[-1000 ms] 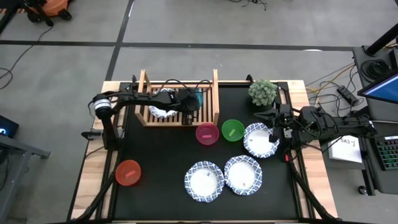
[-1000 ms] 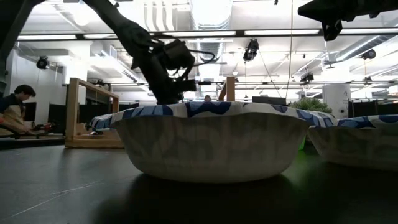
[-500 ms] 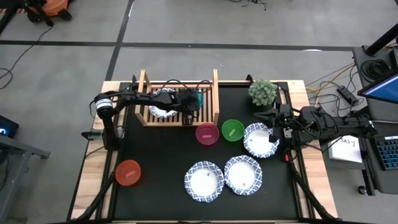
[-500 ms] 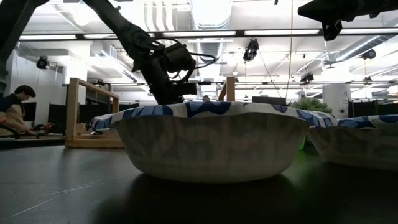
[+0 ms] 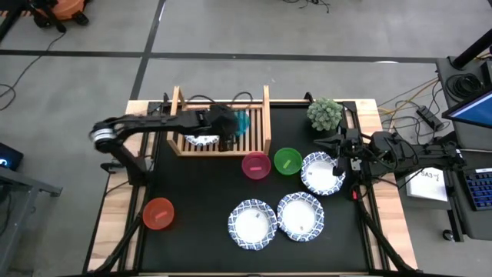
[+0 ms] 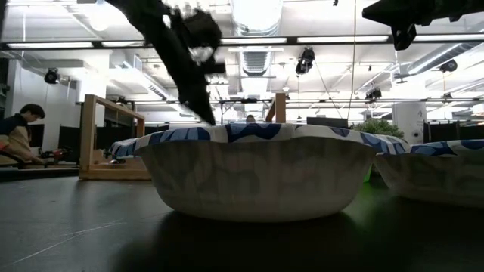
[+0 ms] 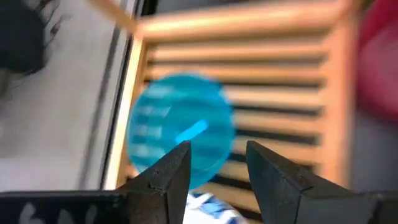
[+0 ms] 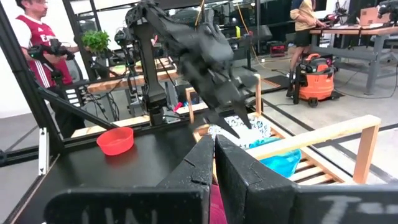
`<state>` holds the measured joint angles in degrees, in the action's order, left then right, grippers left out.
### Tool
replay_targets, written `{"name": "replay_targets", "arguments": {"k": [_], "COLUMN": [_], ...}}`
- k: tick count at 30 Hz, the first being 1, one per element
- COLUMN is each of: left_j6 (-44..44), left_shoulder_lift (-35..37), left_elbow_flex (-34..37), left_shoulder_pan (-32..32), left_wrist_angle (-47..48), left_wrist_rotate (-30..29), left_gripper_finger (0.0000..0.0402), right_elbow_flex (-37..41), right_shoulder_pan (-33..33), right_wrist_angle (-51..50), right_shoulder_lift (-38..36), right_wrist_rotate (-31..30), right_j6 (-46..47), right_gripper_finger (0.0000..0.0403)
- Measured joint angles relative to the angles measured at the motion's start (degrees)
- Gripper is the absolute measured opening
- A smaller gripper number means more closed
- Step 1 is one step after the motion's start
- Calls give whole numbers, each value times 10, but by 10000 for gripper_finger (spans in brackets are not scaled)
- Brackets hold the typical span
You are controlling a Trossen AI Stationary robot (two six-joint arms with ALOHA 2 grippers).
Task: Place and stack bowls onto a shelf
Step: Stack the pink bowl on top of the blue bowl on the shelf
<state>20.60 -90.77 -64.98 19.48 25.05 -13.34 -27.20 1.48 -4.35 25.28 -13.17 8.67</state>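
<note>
The wooden shelf (image 5: 223, 123) stands at the table's far left. A blue bowl (image 5: 242, 121) lies on its slats beside a white patterned bowl (image 5: 201, 138). My left gripper (image 7: 217, 165) hangs open above the blue bowl (image 7: 180, 130), clear of it. Pink (image 5: 255, 165) and green (image 5: 287, 160) bowls rest on the mat near the shelf, and a red bowl (image 5: 158, 213) sits at the near left. Three white patterned bowls (image 5: 321, 173) (image 5: 300, 216) (image 5: 252, 225) rest toward the near right. My right gripper (image 5: 338, 150) waits shut above the rightmost white bowl.
A small green plant (image 5: 325, 114) stands at the far right, close to the right arm. The shelf's raised side rails (image 5: 267, 119) flank the blue bowl. People work in the room beyond the table.
My left gripper has risen from the shelf and away from the blue bowl, and the arm's elbow has swung toward the table's left edge. The blue bowl stays on the slats and still shows only in part from above.
</note>
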Motion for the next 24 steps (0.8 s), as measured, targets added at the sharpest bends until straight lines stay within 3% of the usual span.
{"name": "replay_targets", "arguments": {"k": [4, 6, 10, 14, 20, 24], "left_j6": [-43, -59, -115, -187, -244, -276], "left_shoulder_lift": [81, 122, 200, 255, 282, 278], "left_elbow_flex": [15, 32, 97, 192, 303, 320], "left_shoulder_pan": [-20, -37, -83, -143, -228, -258], "left_wrist_angle": [2, -10, -85, -240, -429, -445], "left_wrist_rotate": [96, 118, 118, 106, 80, 79], "left_gripper_finger": [139, 139, 139, 139, 139, 139], "right_elbow_flex": [0, 0, 0, 0, -14, -25], "right_shoulder_pan": [0, 0, 0, 0, 0, 0], "right_wrist_angle": [2, 3, 3, 4, 6, 4], "right_shoulder_lift": [0, 0, 0, 0, 1, 1], "right_wrist_rotate": [0, 0, 1, 1, 1, 1], "right_j6": [35, 56, 110, 113, 99, 79], "right_gripper_finger": [9, 9, 9, 9, 9, 9]}}
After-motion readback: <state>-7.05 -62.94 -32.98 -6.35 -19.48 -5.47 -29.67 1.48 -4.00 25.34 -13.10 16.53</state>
